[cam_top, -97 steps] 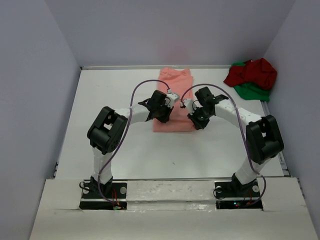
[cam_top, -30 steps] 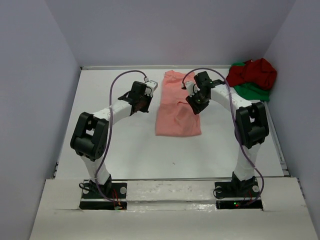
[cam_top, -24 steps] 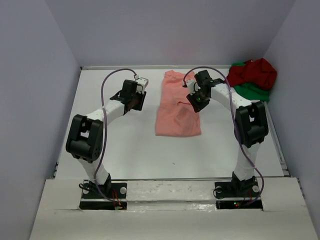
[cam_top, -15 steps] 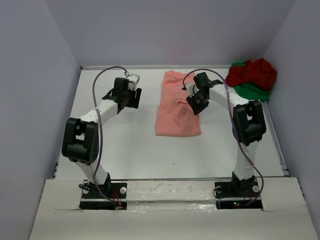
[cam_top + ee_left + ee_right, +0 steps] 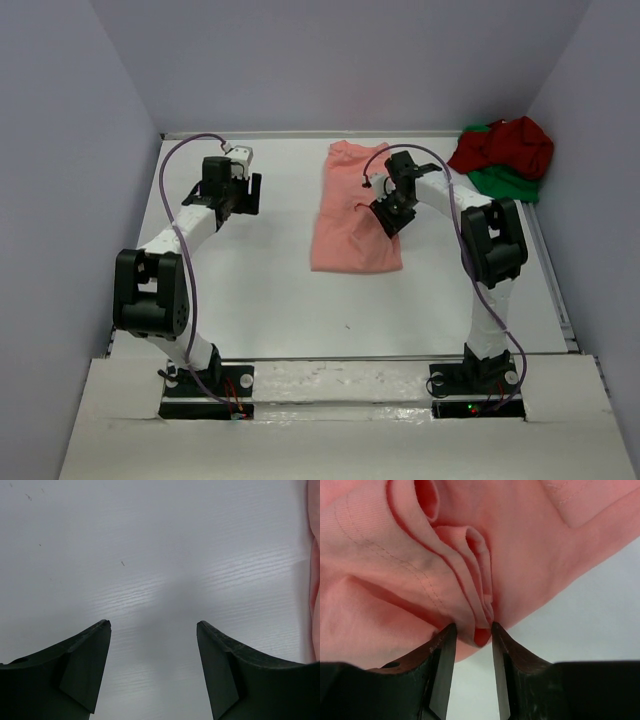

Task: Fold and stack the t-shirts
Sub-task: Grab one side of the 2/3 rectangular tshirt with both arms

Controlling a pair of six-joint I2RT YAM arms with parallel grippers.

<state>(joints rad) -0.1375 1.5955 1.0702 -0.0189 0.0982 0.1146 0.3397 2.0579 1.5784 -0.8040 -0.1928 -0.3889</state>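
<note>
- The right gripper [image 5: 472, 630] is closing on a bunch of folds on the salmon-pink shirt [image 5: 350, 240], which is lying in the middle of the table [image 5: 260, 300]; only the tips are at the folds, so the bunch could be slipping out when pulled.
- The left gripper [image 5: 152, 625] is hanging wide open and empty over bare table; the shirt's loose side could be dragging.
- Only the right wrist view is showing the folds at the tips; only the top view is showing the dark red shirt [image 5: 508, 143] and green shirt [image 5: 505, 186] heaped far right, maybe tangled.
</note>
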